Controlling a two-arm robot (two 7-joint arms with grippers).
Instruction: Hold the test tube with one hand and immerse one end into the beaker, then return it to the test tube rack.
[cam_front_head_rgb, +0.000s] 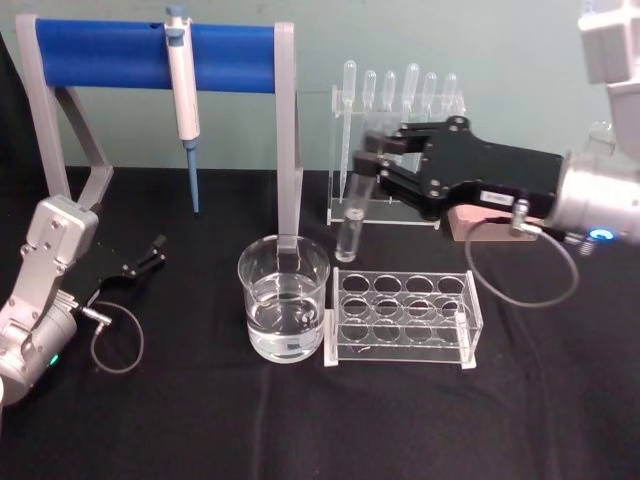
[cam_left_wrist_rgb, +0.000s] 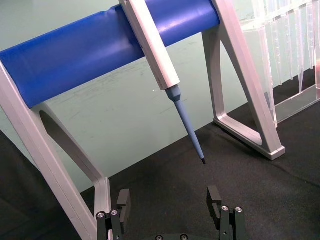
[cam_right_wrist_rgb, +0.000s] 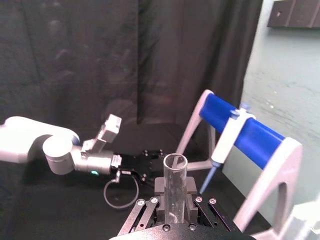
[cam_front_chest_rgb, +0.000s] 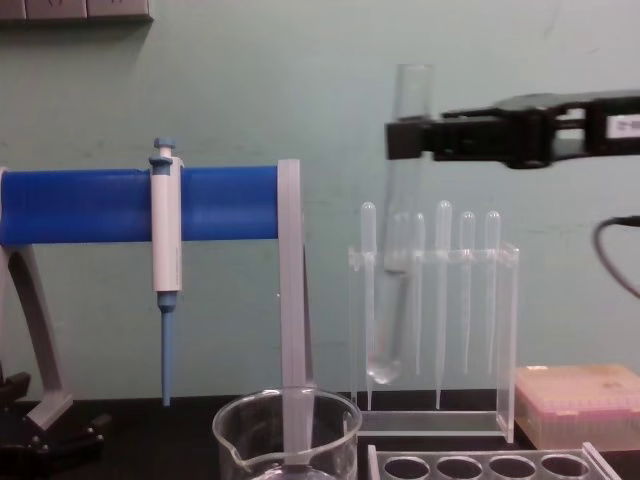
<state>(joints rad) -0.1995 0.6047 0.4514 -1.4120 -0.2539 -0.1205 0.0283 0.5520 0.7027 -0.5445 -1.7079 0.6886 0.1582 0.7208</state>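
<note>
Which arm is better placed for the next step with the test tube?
Right. The right gripper holds the test tube, raised near the beaker; the left gripper sits open at the table's far left.

White pipette (cam_front_head_rgb: 181, 90) hung on blue bar (cam_front_head_rgb: 100, 55) at left; row of plastic droppers (cam_front_head_rgb: 410, 85) in clear stand (cam_front_chest_rgb: 505, 330) behind; pink box (cam_front_chest_rgb: 575, 400) at right.

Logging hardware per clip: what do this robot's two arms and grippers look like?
The right gripper is black and boxy with linkage fingers, a small white label, a silver cylindrical wrist with a blue light, and a grey cable loop. The left gripper is black with slim fingers on a silver-grey angular wrist, with a thinner cable loop.
</note>
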